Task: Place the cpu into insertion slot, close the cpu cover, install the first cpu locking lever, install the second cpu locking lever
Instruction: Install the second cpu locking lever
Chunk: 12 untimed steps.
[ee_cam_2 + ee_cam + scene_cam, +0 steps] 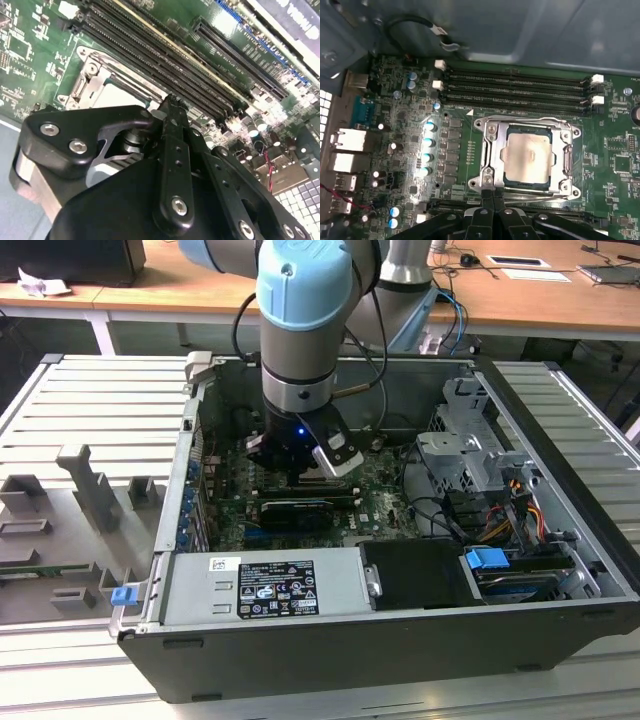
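While the cpu (528, 156) sits flat in the insertion slot (555, 187) with the cpu cover (491, 150) lying closed around it, the gripper (492, 196) rests at the near edge of the cover, its fingers pressed together and holding nothing. To do this step well, I think it should push straight and slowly, staying off the chip's shiny top and away from the long memory slots (515, 87) on the far side.

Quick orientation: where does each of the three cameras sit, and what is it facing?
Exterior view: off the arm, above the open grey computer case, facing the blue-grey arm and gripper.
First wrist view: on the arm, facing the silvery-beige square cpu under the silver frame cover; gripper at the edge.
Second wrist view: behind the gripper.
Both wrist views share the black memory slots.
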{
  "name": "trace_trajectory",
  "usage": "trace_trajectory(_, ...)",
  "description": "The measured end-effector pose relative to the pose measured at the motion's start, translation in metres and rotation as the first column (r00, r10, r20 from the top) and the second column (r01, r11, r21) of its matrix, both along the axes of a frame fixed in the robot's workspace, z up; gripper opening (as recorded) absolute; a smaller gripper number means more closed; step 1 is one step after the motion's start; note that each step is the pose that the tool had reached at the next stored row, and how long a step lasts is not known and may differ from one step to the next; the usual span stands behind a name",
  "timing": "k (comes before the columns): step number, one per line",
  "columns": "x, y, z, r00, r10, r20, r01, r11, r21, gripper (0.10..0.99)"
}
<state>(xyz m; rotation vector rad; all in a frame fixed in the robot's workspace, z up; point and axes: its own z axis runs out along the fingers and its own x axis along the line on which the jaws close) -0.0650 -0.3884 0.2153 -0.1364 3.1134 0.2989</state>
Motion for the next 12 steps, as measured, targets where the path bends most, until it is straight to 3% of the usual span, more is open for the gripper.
trace_trajectory(5, -0.0038, -0.0069, -0.0029, 1.0, 0.0, 0.0005, 0.0, 0.9998, 0.021, 0.106)
trace_trajectory(7, -0.0056, -0.0092, -0.005, 1.0, 0.0, 0.0011, 0.0, 0.9994, 0.035, 0.106)
trace_trajectory(12, -0.0096, -0.0099, -0.011, 1.0, 0.0, 0.0039, 0.0, 0.9986, 0.053, 0.106)
